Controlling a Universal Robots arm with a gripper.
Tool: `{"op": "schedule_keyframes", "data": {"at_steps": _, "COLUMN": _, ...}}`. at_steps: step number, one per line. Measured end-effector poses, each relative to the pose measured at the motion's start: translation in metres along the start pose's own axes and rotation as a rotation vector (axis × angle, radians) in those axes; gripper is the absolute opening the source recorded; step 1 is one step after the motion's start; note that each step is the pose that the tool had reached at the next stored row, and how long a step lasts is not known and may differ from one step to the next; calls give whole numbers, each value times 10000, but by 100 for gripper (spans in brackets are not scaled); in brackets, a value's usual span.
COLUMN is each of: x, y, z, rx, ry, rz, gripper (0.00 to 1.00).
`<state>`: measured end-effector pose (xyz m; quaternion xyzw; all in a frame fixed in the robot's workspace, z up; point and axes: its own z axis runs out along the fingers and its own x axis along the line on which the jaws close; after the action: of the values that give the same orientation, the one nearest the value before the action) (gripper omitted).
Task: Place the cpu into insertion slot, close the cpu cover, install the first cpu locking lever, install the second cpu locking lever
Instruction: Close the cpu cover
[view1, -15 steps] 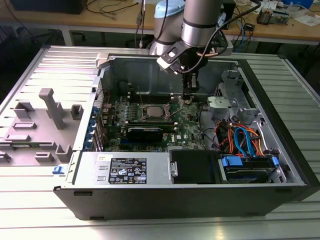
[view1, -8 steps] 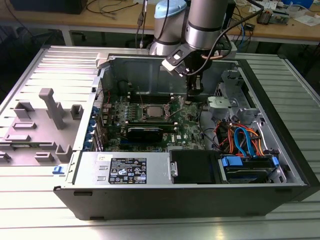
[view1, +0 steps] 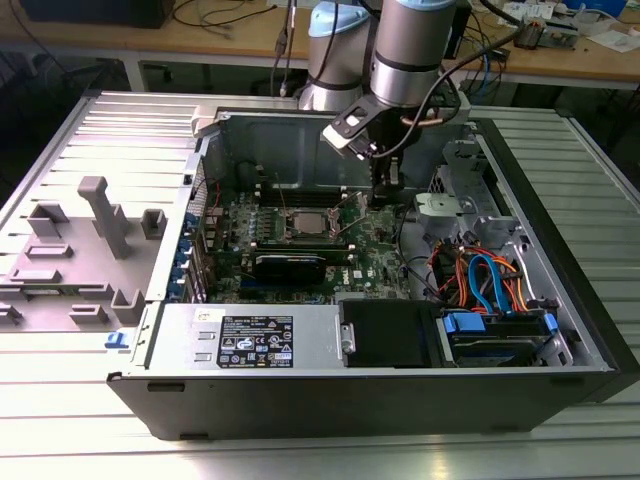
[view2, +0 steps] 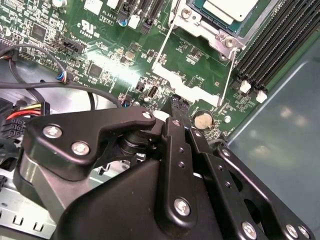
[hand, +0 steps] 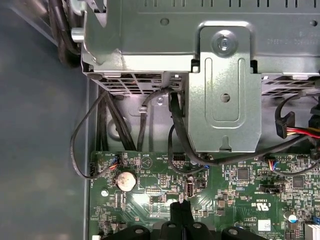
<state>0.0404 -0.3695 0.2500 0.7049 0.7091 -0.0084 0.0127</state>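
The cpu (view1: 303, 225) lies flat with its dull silver top up in the middle of the green motherboard. It covers the insertion slot's contact field. In the second wrist view the cpu (view2: 231, 9) sits inside the silver cpu cover (view2: 209, 29), which frames it. Two thin wire levers (view2: 164, 46) (view2: 231, 67) run out from the socket's corners over the board. My gripper (view1: 385, 192) hangs above the board, to the exterior view's right of the socket. In both wrist views its black fingertips (view2: 175, 106) (hand: 181, 206) are together with nothing between them, close to a coin battery (hand: 126, 180).
Long black memory slots (view2: 280, 45) run beside the socket. A black expansion card (view1: 290, 265) lies in front of it. A silver drive bracket (hand: 225, 95) and black cables (hand: 175, 135) crowd the board's edge. Orange and blue cables (view1: 485, 280) fill the case's right side.
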Motion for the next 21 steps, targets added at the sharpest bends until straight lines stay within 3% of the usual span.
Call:
{"op": "schedule_keyframes", "data": {"at_steps": 4, "x": 1, "y": -3, "z": 1, "rx": 0, "ry": 34, "rz": -1, "gripper": 11}}
{"op": "schedule_keyframes", "data": {"at_steps": 21, "x": 0, "y": -92, "z": 1, "rx": 2, "ry": 47, "rz": -1, "gripper": 11}}
